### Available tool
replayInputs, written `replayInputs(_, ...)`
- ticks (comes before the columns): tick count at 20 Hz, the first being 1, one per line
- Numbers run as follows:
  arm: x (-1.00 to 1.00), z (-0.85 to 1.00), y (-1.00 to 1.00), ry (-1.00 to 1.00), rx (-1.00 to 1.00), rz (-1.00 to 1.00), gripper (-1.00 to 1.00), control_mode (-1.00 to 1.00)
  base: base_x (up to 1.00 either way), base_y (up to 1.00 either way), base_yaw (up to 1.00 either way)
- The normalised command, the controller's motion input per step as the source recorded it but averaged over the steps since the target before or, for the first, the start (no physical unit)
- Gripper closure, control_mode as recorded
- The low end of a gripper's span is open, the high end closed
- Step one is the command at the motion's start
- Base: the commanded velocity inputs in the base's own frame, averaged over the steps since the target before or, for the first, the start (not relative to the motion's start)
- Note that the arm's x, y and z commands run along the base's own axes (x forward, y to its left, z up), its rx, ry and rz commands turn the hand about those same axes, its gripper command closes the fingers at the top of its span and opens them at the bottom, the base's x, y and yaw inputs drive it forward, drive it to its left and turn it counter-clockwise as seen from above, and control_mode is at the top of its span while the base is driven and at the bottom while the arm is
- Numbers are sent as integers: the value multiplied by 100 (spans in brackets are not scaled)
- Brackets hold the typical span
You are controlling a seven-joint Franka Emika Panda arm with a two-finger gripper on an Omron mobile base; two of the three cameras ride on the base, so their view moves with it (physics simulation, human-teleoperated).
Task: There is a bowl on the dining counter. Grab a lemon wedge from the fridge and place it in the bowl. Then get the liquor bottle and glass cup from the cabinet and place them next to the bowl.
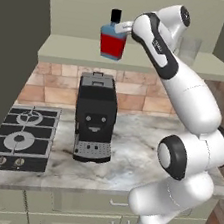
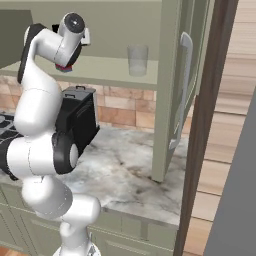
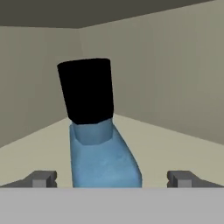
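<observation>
While on olive shelf [image 1: 142, 57]: liquor bottle [image 1: 113, 41]

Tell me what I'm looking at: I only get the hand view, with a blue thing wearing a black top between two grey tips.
Observer: That is the liquor bottle. Below the blue shoulders its body is red.
Operator: Where does it stand?
Observer: On the pale shelf of the cabinet, above a black coffee machine that sits on the counter.
Operator: Is anything else up there?
Observer: A glass cup stands on the same shelf, further right and apart from the bottle.
</observation>
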Motion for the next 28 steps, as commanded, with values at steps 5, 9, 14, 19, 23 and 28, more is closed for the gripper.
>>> replayInputs(5,33,-11,15,0,0,7,-100,-100,0,0,0)
replayInputs(9,34,-12,22,0,0,6,-100,-100,0,0,0)
replayInputs(14,6,-3,23,0,0,6,100,-100,0,0,0)
replayInputs(19,-19,0,7,-2,0,4,100,-100,0,0,0)
replayInputs(23,-71,3,0,-12,0,1,100,-100,0,0,0)
replayInputs(28,-100,6,0,-19,0,0,100,-100,0,0,0)
